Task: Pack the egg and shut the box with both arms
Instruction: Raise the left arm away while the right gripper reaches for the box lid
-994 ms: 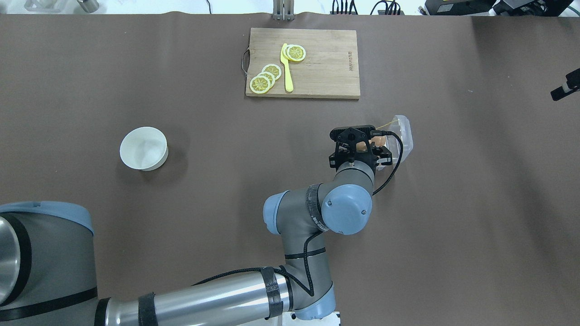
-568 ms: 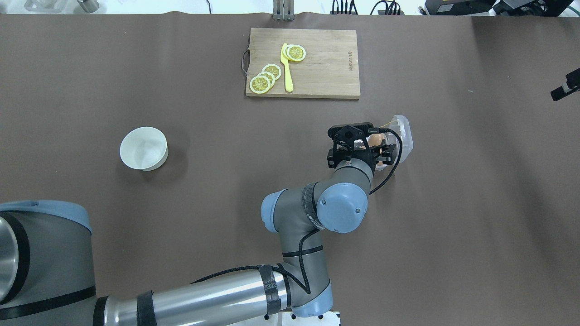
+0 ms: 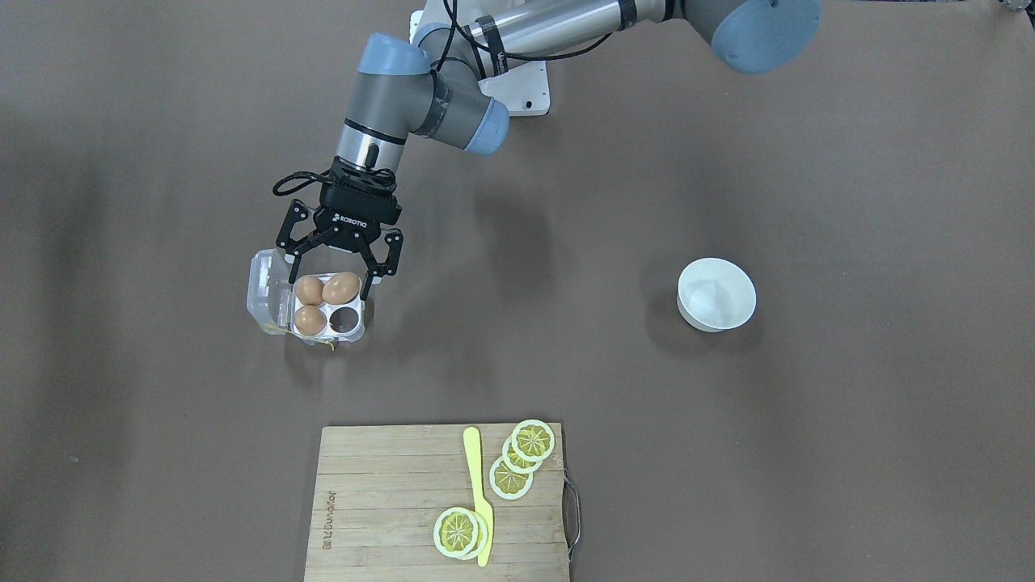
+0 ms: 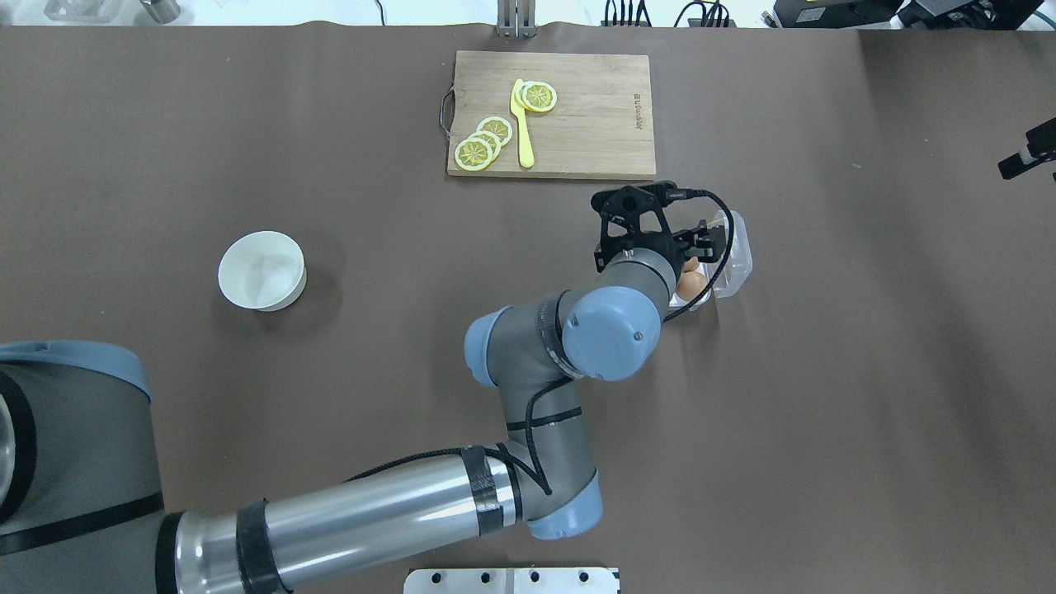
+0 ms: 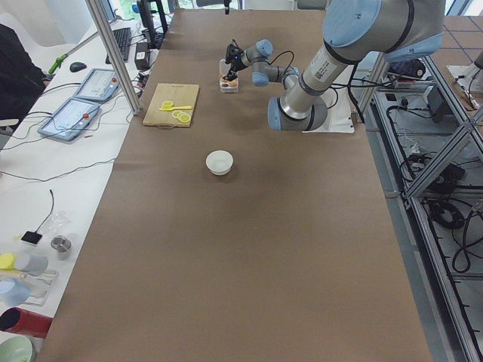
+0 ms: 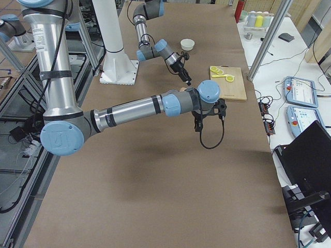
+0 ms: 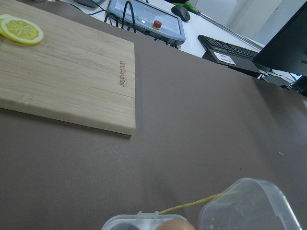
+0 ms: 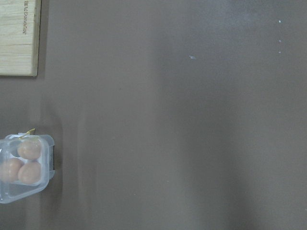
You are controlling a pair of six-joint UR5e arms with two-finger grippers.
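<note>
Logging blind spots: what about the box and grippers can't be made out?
- Overhead: the left arm covers most of the box; only two eggs show, one partly.
- Overhead: the right gripper is cut by the right edge, jaws unreadable.
- Left wrist view: bottom edge crops the box.

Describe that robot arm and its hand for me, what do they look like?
The left arm is made of silvery-grey tubes joined by rounded elbows with light-blue caps. A black cable runs along it, strapped by black bands. Its hand is black, two-fingered, marked ROBOTIQ in white.
</note>
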